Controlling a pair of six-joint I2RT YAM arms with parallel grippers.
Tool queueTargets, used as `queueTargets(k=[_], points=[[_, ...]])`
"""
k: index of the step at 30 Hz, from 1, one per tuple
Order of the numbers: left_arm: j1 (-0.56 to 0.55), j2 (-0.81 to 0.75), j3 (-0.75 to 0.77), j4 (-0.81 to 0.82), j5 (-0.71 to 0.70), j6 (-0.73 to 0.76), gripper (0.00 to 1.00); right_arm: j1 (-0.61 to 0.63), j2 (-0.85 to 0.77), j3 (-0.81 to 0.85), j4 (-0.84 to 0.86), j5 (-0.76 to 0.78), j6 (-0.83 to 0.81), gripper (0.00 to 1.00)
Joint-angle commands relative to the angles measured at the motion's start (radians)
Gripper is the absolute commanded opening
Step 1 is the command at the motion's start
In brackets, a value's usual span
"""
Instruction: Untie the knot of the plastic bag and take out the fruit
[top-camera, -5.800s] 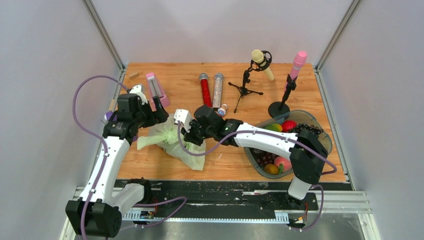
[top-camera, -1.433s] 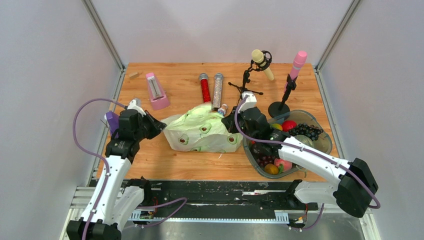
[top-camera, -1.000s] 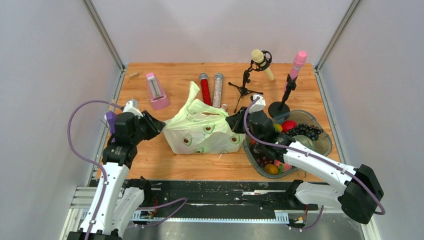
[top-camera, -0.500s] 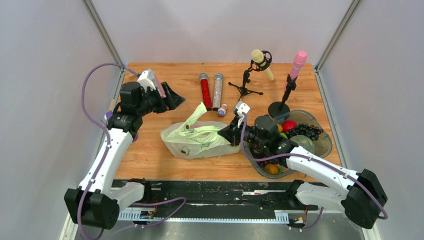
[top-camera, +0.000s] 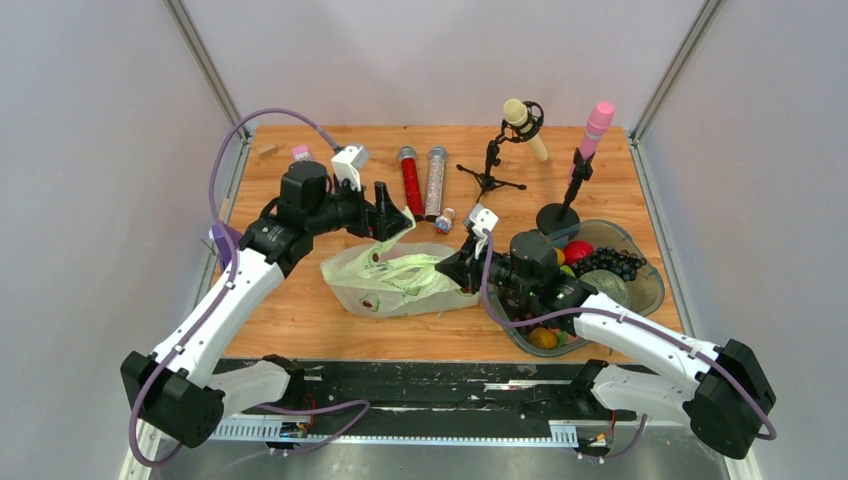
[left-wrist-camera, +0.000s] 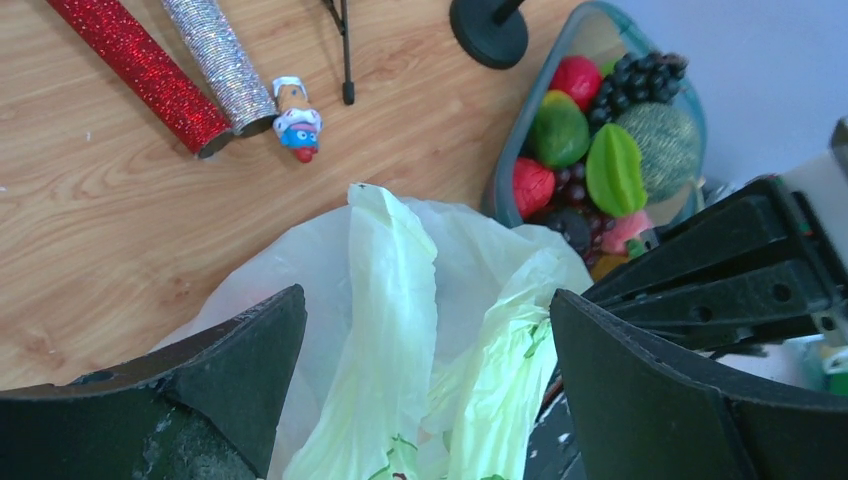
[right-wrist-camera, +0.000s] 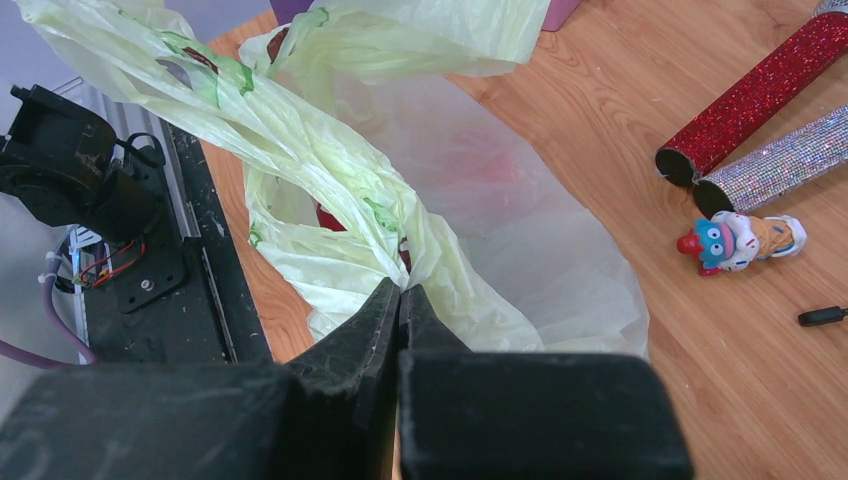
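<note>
The pale green plastic bag (top-camera: 400, 285) lies slumped on the table with its top loose. My left gripper (top-camera: 393, 218) is open and hovers over the bag's back left. In the left wrist view the wide jaws (left-wrist-camera: 425, 300) straddle a raised strip of the bag (left-wrist-camera: 385, 290) without touching it. My right gripper (top-camera: 452, 272) is shut on the bag's right handle. In the right wrist view its jaws (right-wrist-camera: 400, 290) pinch a twisted strip of the bag (right-wrist-camera: 330, 160). A red fruit (right-wrist-camera: 480, 165) shows dimly through the plastic. The light green fruit is hidden.
A grey tub (top-camera: 650, 290) of toy fruit stands right of the bag, also in the left wrist view (left-wrist-camera: 505, 160). Red (top-camera: 411, 180) and silver (top-camera: 436, 175) glitter tubes, a small toy figure (top-camera: 446, 218) and two microphone stands (top-camera: 490, 170) (top-camera: 562, 215) stand behind.
My left gripper let go of the bag's left side, opened, lifted back and swung right to above the bag. The bag has slumped flatter. My right gripper keeps its hold.
</note>
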Motion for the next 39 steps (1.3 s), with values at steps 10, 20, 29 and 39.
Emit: queueTargets(k=[10,20,29,39], points=[[-0.142,0.101,0.078,-0.167,-0.303,0.206,0.82,0.003,-0.032,0.011,-0.005,-0.023,-0.029,0.03],[-0.142,0.078,0.076,-0.156,-0.292,0.175,0.0,0.013,-0.049,0.076,-0.101,-0.076,-0.187,0.49],[-0.143,0.036,0.067,-0.136,-0.26,0.154,0.0,0.053,-0.015,0.165,-0.096,-0.181,-0.463,0.77],[-0.143,0.023,0.061,-0.132,-0.25,0.152,0.0,0.064,0.175,0.384,-0.242,-0.273,-0.644,0.8]])
